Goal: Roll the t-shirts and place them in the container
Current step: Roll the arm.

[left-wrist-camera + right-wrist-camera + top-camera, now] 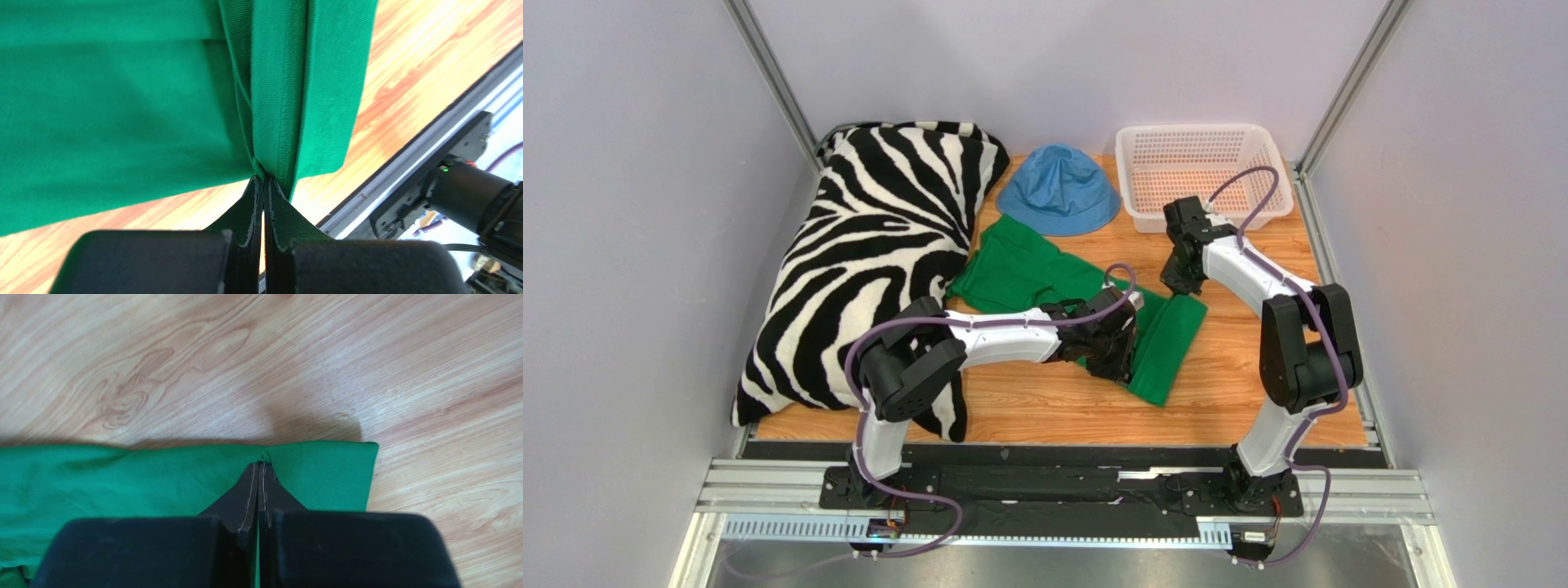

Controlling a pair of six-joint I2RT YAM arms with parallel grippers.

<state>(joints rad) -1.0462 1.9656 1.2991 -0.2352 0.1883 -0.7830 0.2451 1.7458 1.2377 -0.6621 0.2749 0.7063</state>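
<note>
The green t-shirt (1020, 272) lies partly folded on the wooden table, between the pillow and the right arm. My left gripper (1122, 358) is at the shirt's near right part and is shut on a bunched fold of its hem (279, 122). The left gripper (264, 179) holds that cloth right at its tips. My right gripper (1187, 287) is at the shirt's far right corner. In the right wrist view the right gripper (260, 465) is shut on the edge of the t-shirt (123, 484), close to its corner.
A zebra-striped pillow (867, 245) fills the left side of the table. A blue bucket hat (1059, 186) lies behind the shirt, and a white plastic basket (1204, 153) stands at the back right. The metal rail (417, 153) runs along the near table edge.
</note>
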